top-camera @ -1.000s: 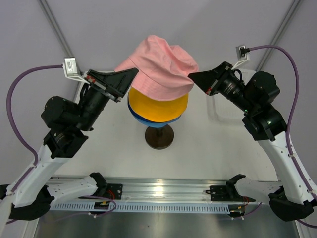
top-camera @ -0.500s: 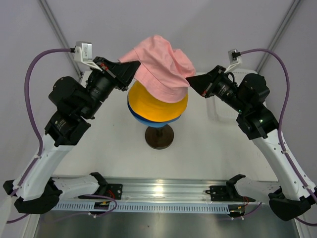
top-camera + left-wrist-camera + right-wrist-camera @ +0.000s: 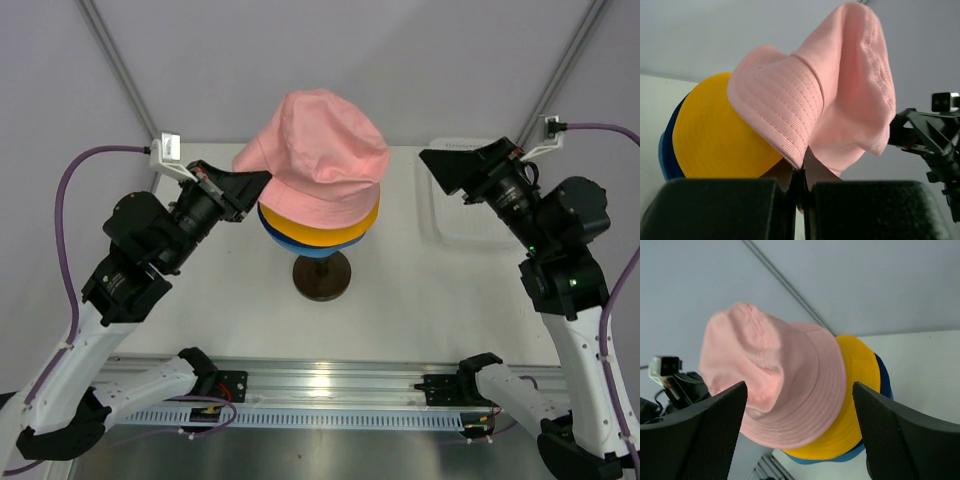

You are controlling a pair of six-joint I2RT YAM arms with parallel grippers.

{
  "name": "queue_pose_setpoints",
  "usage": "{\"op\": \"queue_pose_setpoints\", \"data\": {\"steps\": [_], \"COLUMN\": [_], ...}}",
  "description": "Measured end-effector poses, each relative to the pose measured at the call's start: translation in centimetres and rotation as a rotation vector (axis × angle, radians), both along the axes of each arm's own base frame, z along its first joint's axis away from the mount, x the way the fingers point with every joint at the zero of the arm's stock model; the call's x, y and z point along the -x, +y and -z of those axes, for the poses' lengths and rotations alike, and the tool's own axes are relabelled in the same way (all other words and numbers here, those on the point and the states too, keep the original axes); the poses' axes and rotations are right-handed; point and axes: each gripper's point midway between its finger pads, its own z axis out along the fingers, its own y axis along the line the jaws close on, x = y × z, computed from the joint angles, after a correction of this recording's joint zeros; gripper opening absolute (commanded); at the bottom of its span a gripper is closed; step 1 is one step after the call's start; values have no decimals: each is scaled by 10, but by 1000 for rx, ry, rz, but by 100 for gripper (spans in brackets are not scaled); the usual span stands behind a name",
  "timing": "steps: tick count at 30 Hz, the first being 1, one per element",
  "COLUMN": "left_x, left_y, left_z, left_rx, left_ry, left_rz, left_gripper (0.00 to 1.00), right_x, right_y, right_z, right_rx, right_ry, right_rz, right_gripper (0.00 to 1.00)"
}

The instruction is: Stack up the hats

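The pink hat (image 3: pixel 320 150) sits tilted on top of the stack, over the yellow-orange hat (image 3: pixel 352 224). Below that show the rims of the navy blue hat (image 3: pixel 671 150) and the light blue hat (image 3: pixel 322 248). The mannequin head is covered; only its dark base (image 3: pixel 321 276) shows. My left gripper (image 3: pixel 262 178) is shut on the pink hat's (image 3: pixel 840 85) left brim, pinched at the tips (image 3: pixel 801 167). My right gripper (image 3: pixel 445 165) hangs open to the right of the stack, apart from it. In the right wrist view the right gripper (image 3: pixel 799 387) frames the pink hat (image 3: pixel 775 385) with nothing between its fingers.
A white mesh basket (image 3: pixel 445 225) stands at the back right, partly behind the right arm. Slanted frame poles (image 3: pixel 120 70) rise at both back corners. The arms' rail (image 3: pixel 320 385) runs along the near edge.
My right gripper has opened, let go of the pink hat's brim and drawn back to the right. The pink hat has settled lower over the yellow-orange one. My left gripper has lowered, still holding.
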Motion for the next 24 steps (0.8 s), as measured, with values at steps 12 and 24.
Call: {"op": "queue_pose_setpoints", "data": {"steps": [12,24], "left_x": [-26,-27], "left_y": [-5,-4], "left_z": [62,73], "left_rx": [-20,-7], "left_ry": [171,185], "left_rz": [-55,-65], "left_gripper": [1,1], "right_x": [-57,-45], "right_y": [4,33], "right_z": [92,75], "right_rx": [-164,-271], "right_ry": [268,234], "right_rz": [-24,-155], "right_gripper": [82,78]}}
